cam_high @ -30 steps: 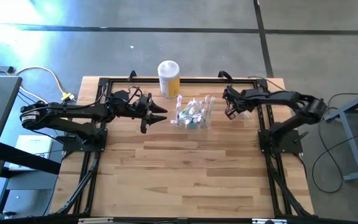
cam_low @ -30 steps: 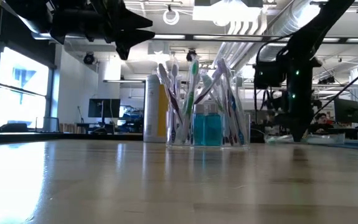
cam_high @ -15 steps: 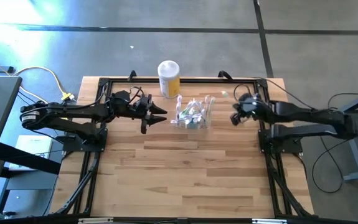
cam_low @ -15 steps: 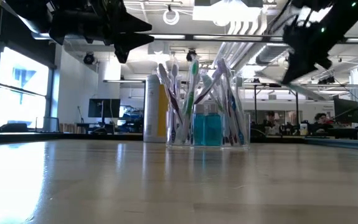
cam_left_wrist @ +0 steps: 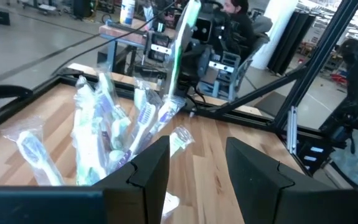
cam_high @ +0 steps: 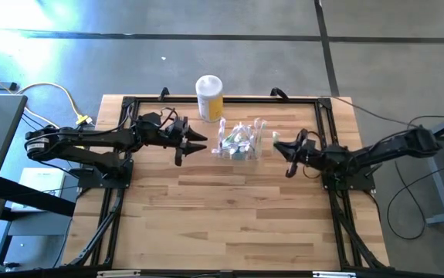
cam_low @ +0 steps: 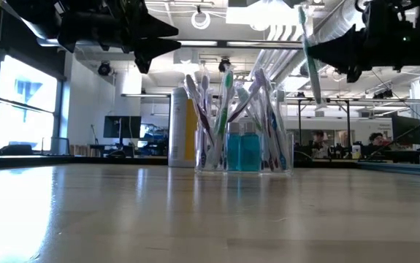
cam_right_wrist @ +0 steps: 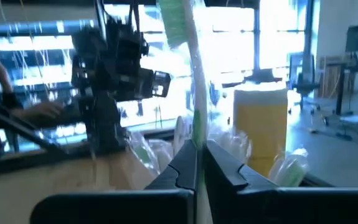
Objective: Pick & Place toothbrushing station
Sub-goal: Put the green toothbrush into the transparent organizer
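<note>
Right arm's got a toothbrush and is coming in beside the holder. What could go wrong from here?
The toothbrush is pinched near its middle in the right gripper, so it may tilt or slip. The clear holder is already crowded with brushes, so insertion could jam or tip it. The left gripper hovers open close by: collision risk.

Left arm: stretched level from the left side toward table centre, raised off the surface.
Left gripper (cam_high: 198, 141): fingers parted, nothing between them; tips face the right gripper.
Right arm: raised, reaching from the right side toward centre, forearm near level.
Right gripper (cam_high: 281, 147): fingers closed on a toothbrush (cam_right_wrist: 190, 74) that stands upright above and below the fingertips; tips face the left gripper, well apart from it.
</note>
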